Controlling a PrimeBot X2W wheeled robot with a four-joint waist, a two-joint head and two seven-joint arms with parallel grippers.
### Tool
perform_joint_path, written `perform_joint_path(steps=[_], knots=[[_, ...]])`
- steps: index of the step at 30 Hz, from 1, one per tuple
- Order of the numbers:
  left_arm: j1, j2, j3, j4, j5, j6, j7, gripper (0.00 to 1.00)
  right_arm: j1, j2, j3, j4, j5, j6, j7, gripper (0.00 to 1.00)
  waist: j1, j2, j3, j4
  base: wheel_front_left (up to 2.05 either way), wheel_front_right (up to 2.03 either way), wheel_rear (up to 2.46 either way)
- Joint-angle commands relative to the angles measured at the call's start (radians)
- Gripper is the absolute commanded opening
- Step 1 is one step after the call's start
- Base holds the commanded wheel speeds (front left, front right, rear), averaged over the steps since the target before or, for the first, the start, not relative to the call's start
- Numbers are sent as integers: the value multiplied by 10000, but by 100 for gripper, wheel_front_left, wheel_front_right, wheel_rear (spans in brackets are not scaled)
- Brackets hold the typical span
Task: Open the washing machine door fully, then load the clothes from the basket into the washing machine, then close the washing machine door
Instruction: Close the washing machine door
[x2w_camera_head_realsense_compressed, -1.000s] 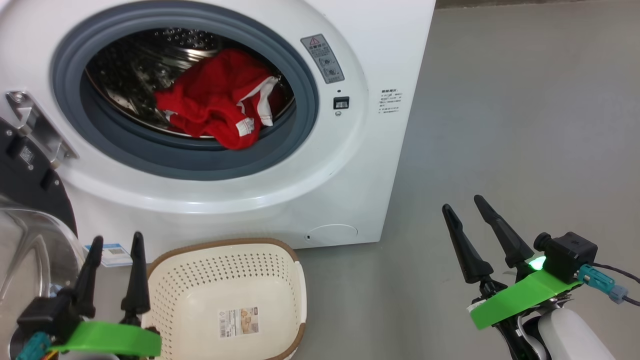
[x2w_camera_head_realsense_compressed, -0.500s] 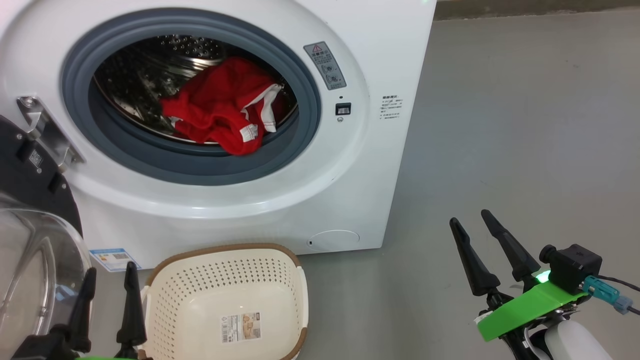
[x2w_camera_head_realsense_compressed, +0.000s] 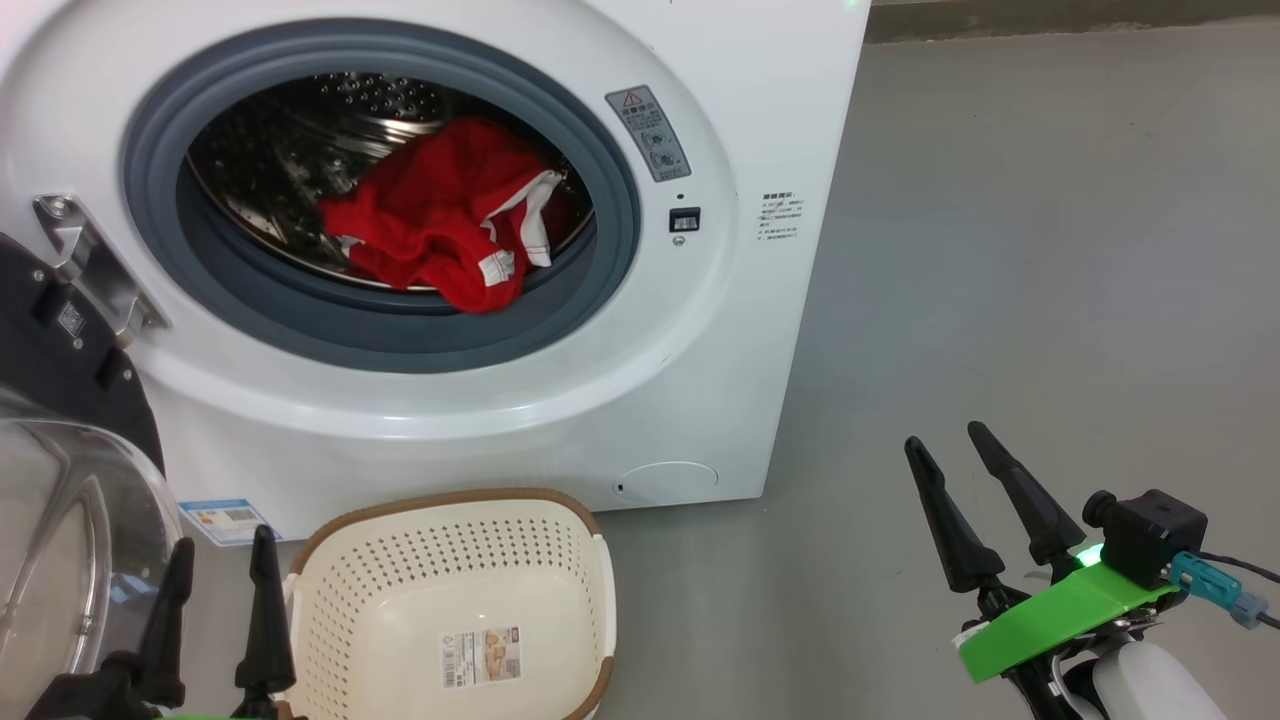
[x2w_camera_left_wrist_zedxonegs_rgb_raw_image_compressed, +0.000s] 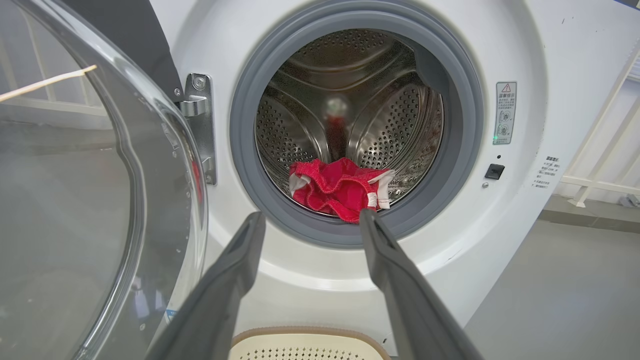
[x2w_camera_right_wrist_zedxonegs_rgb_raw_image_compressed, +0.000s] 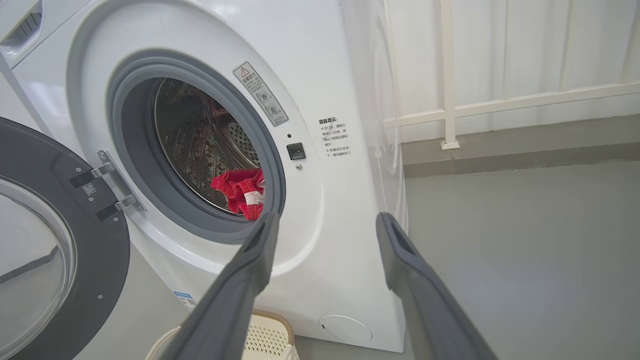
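The white washing machine (x2w_camera_head_realsense_compressed: 620, 400) stands with its door (x2w_camera_head_realsense_compressed: 60, 340) swung wide to the left, the glass bowl facing me. The red and white clothes (x2w_camera_head_realsense_compressed: 430, 230) lie in the steel drum, one corner draped over the grey gasket. In front of the machine sits the cream basket (x2w_camera_head_realsense_compressed: 440, 497) with nothing inside. My left gripper (x2w_camera_head_realsense_compressed: 224, 540) is open between door and basket, fingers pointing at the drum. My right gripper (x2w_camera_head_realsense_compressed: 944, 436) is open over the floor, right of the machine. The left wrist view shows the clothes (x2w_camera_left_wrist_zedxonegs_rgb_raw_image_compressed: 335, 187) beyond the left gripper (x2w_camera_left_wrist_zedxonegs_rgb_raw_image_compressed: 311, 215).
Grey floor (x2w_camera_head_realsense_compressed: 1050, 250) stretches to the right of the machine. A white railing (x2w_camera_right_wrist_zedxonegs_rgb_raw_image_compressed: 450, 100) runs along the wall behind it. The door's glass bowl (x2w_camera_head_realsense_compressed: 60, 540) bulges close to my left fingers.
The head view shifted slightly. My left gripper dropped lower in the picture, back towards me; the right gripper drew back a little. Clothes, basket and door have stayed put.
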Motion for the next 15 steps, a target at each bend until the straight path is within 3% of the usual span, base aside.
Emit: perform_joint_path(steps=[1, 15], knots=[[-263, 110, 400, -218, 144, -75, -63, 100, -72, -78, 137, -208, -40, 16, -48, 100, 0, -1, 9, 2, 0, 0, 0], [-332, -5, 581, -194, 319, -187, -63, 100, -111, -83, 130, -217, -58, 16, -48, 100, 0, -1, 76, 30, 0, 0, 0]])
